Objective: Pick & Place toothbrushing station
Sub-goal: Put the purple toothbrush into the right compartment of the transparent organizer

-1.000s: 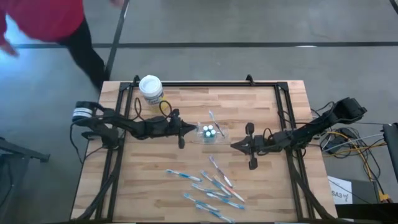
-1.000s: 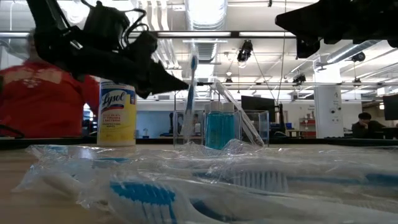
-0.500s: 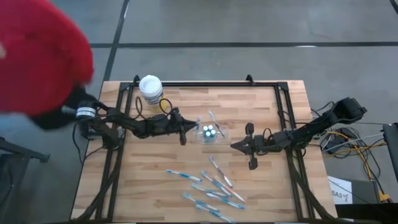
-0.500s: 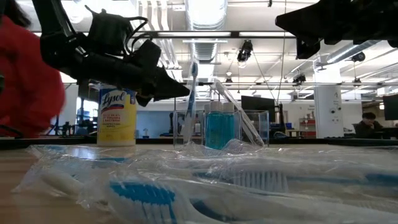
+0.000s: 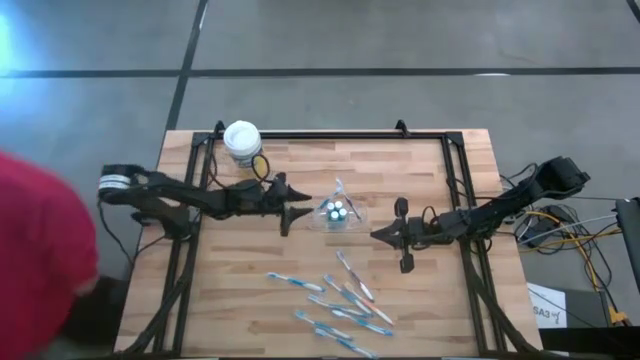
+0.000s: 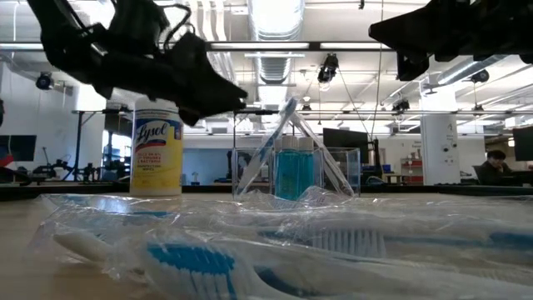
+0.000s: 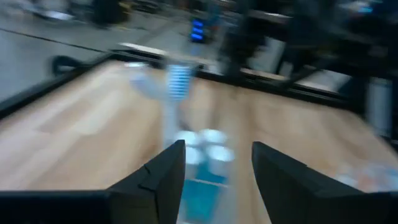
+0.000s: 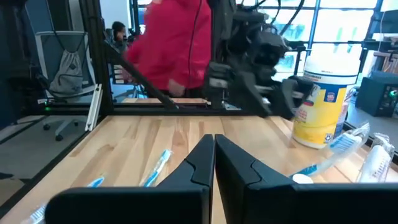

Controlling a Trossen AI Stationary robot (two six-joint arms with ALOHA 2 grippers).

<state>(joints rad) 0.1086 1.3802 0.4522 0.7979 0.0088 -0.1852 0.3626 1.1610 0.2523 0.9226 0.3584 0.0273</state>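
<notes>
Grey floor (image 5: 400, 40) w/ dark seam; ceiling lights (image 6: 273, 12), blue wall (image 6: 208, 158) behind.

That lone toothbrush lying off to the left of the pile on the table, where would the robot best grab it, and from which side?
Probably at the middle of its handle, coming straight down from above. The toothbrush lies flat on the table, apart from the scattered pile, with bare wood on both long sides, so fingers could straddle the thin handle crosswise. The left gripper, open near the clear holder, is nearer than the right gripper.
</notes>
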